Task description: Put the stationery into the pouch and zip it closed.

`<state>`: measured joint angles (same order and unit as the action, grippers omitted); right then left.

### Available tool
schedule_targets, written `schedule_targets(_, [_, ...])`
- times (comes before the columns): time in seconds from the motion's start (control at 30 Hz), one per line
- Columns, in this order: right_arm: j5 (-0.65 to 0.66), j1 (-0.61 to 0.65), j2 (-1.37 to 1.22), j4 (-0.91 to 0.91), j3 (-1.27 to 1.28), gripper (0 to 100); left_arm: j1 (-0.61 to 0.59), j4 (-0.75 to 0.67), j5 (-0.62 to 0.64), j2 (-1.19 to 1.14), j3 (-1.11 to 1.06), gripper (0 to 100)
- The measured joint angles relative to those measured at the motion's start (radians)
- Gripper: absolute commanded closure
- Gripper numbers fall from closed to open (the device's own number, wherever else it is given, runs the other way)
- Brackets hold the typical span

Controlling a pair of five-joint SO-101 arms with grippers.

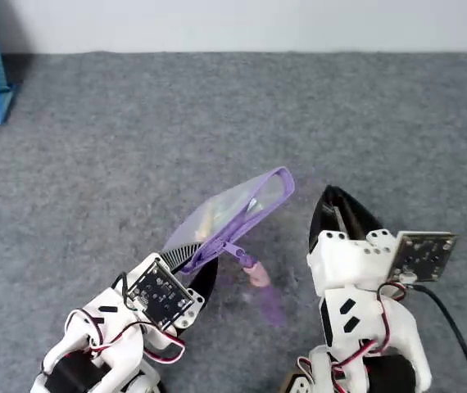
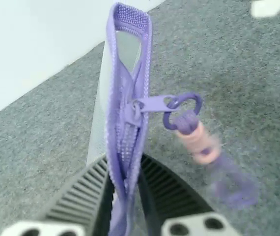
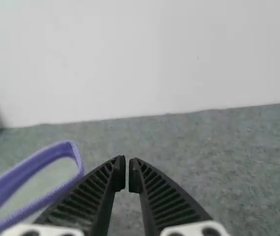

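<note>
L gripper [image 1: 194,268], lower centre of high view, pinches the near end of the pouch [image 1: 238,211]. It holds it tilted up off the grey mat [image 1: 135,139], zip edge up, prob. so the slider [image 2: 137,105] can run. Charm [image 2: 196,140] dangles. Zip looks closed near the jaws, gaping beyond. R gripper [image 1: 332,209], right of centre: pressed together, empty, arm angled fwd beside pouch.

A transparent plastic pouch [image 1: 235,206] with purple zip edging is held tilted, edge-up, above the grey carpet [image 1: 94,147]. Pale stationery [image 1: 209,217] is seen inside. A pink-beaded purple tassel [image 1: 258,277] is hung from the half-run slider [image 2: 135,105].
</note>
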<state>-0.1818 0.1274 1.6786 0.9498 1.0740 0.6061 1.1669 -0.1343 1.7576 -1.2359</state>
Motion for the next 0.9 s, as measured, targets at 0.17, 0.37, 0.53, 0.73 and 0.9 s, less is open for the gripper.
schedule_targets(0.17, [0.035,0.166,0.0,0.18,0.0,95.6,0.0,0.0,0.002,0.0,0.0,99])
schedule_targets(0.37, [0.037,0.324,0.0,0.365,-0.038,73.5,-0.002,0.0,0.002,0.0,0.0,99])
schedule_targets(0.53, [0.037,0.46,0.0,0.497,-0.107,81.6,-0.002,0.0,0.002,0.0,0.0,99])
schedule_targets(0.73, [0.014,0.663,0.0,0.505,-0.114,79.4,-0.002,0.0,0.002,0.0,0.0,99])
schedule_targets(0.9, [0.014,0.694,-0.017,0.436,-0.114,79.0,-0.002,0.0,0.002,0.0,0.0,99])
